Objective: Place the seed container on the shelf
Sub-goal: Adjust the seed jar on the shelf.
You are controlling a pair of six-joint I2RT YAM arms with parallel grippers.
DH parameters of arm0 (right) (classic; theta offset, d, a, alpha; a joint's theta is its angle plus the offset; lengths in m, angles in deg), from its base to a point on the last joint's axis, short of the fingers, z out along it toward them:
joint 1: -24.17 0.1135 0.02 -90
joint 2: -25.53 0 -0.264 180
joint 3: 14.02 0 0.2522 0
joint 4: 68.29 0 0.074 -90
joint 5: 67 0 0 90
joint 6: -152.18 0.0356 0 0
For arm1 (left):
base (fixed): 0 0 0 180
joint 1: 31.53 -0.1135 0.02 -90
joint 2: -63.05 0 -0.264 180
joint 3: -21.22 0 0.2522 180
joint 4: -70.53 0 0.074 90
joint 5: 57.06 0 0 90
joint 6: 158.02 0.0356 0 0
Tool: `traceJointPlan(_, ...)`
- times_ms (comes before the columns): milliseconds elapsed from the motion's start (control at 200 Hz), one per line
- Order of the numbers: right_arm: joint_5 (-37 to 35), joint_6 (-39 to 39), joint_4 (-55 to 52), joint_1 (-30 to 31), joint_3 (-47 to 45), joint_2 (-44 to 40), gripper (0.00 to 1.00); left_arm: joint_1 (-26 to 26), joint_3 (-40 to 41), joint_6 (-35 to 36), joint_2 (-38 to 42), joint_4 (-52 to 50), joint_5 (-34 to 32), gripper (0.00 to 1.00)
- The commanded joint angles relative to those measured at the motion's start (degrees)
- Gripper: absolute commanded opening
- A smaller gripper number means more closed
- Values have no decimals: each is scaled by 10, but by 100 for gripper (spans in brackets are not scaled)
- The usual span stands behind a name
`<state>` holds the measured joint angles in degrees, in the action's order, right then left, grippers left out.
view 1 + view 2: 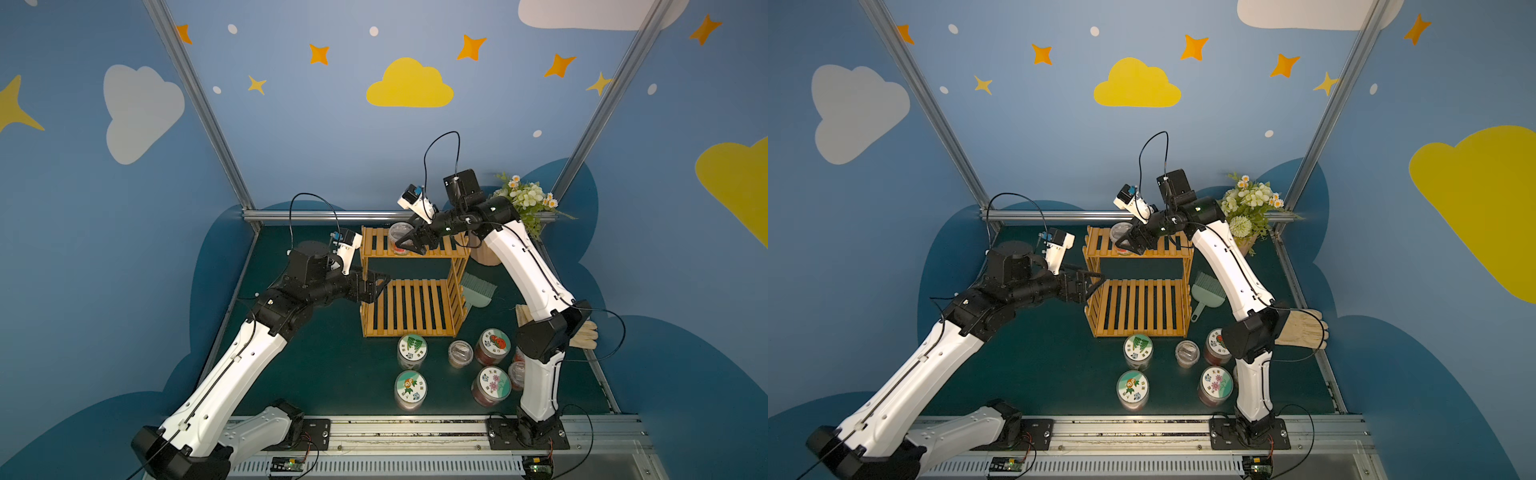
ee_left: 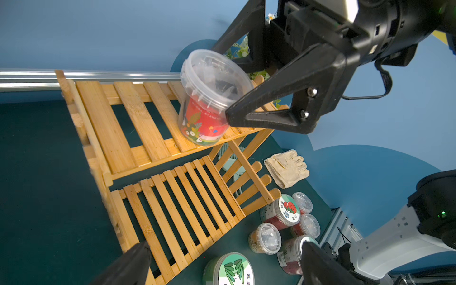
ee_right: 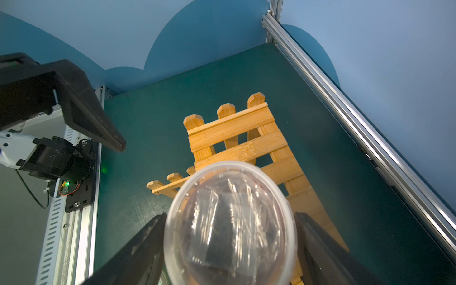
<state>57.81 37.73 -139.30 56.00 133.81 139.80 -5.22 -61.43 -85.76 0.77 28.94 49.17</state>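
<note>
On the upper tier of the shelf (image 1: pixel 415 309), seat the seed container (image 2: pixel 206 98) flat on the slats before the right gripper (image 1: pixel 405 247) opens wide and backs straight off. It stands near the front edge between the jaws, which hug its lid; whether they pinch it I cannot tell.

Shelf (image 1: pixel 409 309) upper tier: seed container (image 1: pixel 399 233), right gripper (image 1: pixel 409 247) fill middle and right; left end free. Lower tier open; left gripper (image 1: pixel 380 291) at left side, jars (image 1: pixel 411 351) fronting.
</note>
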Motion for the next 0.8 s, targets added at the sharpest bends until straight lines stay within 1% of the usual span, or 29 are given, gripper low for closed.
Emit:
traceJointPlan(0, 13, -1, 8, 3, 1, -2, 83, -2, -3, 4, 13, -6, -5, 100)
traceJointPlan(90, 19, 1, 4, 3, 1, -2, 79, -1, -14, 0, 9, -15, -13, 100)
traceJointPlan(115, 19, 2, 2, 4, 2, -2, 78, -1, -20, -6, 10, -23, -24, 100)
traceJointPlan(145, 18, 4, 1, 4, 2, -5, 77, -1, -21, -15, 16, -25, -56, 100)
traceJointPlan(275, 1, 27, 14, 5, 3, -17, 72, 0, 8, -24, 67, 21, -129, 100)
traceJointPlan(315, -10, 33, 12, 9, 7, -19, 73, 0, -2, -24, 70, 6, -149, 100)
traceJointPlan(395, -44, 33, -9, 22, 23, -19, 73, 1, -37, -12, 55, -55, -176, 100)
traceJointPlan(456, -76, 51, -5, 32, 24, -21, 72, 0, -39, -11, 53, -71, -194, 100)
traceJointPlan(491, -91, 64, -2, 37, 27, -20, 71, 0, -29, -14, 57, -65, -202, 100)
traceJointPlan(546, -114, 128, 7, 40, 36, -18, 71, -1, -12, -21, 65, -49, -205, 100)
traceJointPlan(606, -126, 171, 9, 45, 48, -15, 69, -3, 3, -29, 70, -33, -201, 100)
traceJointPlan(666, -152, 187, 9, 61, 57, -11, 69, -5, 13, -37, 69, -26, -205, 100)
traceJointPlan(721, -175, 200, 17, 76, 57, -9, 72, -9, 21, -45, 65, -21, -210, 100)
traceJointPlan(796, -196, 231, 37, 87, 55, -4, 71, -19, 29, -58, 60, -12, -204, 100)
